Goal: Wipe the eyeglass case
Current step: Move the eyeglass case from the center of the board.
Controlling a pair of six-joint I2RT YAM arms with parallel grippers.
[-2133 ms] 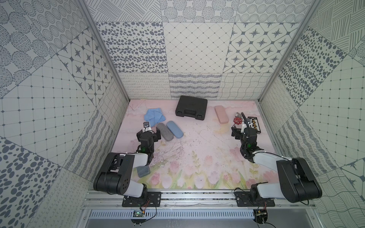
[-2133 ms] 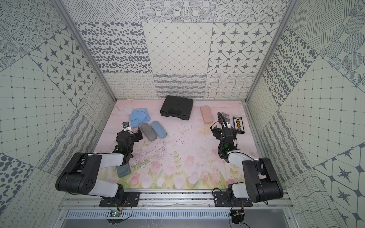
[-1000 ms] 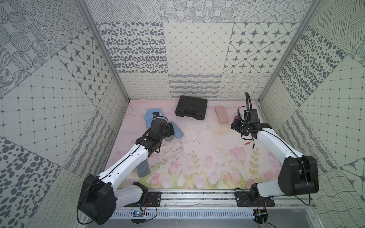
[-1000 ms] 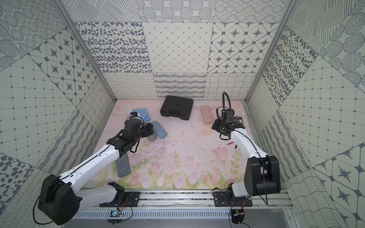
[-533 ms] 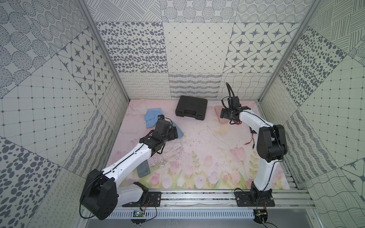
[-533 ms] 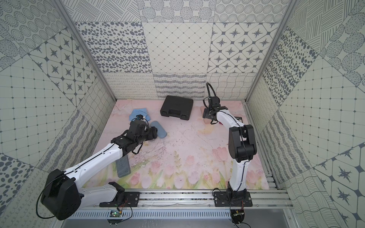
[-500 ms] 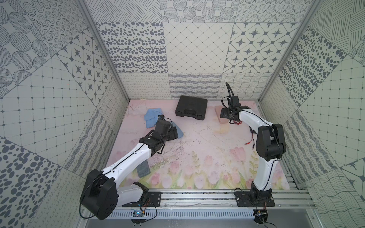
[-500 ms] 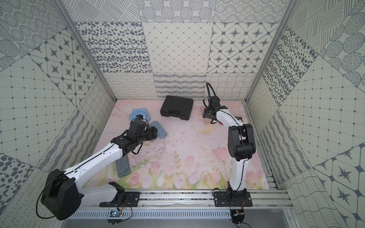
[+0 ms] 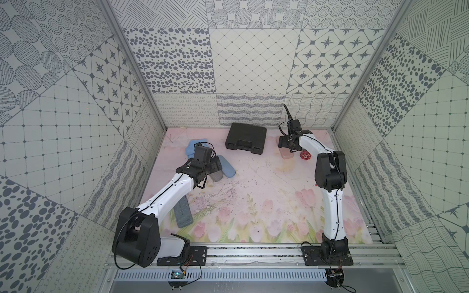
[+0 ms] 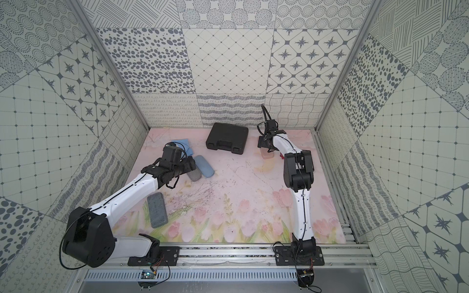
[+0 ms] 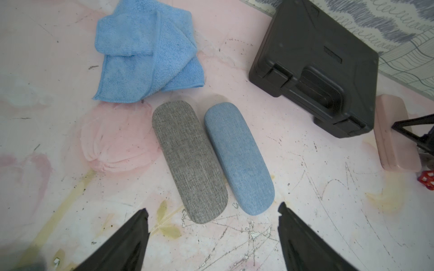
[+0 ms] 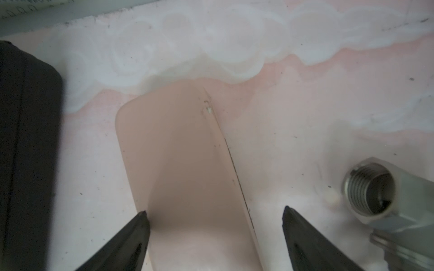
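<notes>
Far right on the tabletop (image 9: 253, 190), the right pincer (image 12: 215, 211) hangs released astride a pink eyeglass case (image 12: 178, 152), while the left pincer (image 11: 213, 208), also released, hovers by a grey case (image 11: 187, 159) and a blue case (image 11: 237, 157) near a blue cloth (image 11: 145, 54).

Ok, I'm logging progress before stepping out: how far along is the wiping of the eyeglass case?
Done: nothing visible; the blue cloth lies bunched on the mat, in neither pincer. In hand: the left pincer hangs open above the grey case and blue case; the right pincer hangs open over the pink case, gripping nothing. Left: take the cloth, steady a case, wipe it.
</notes>
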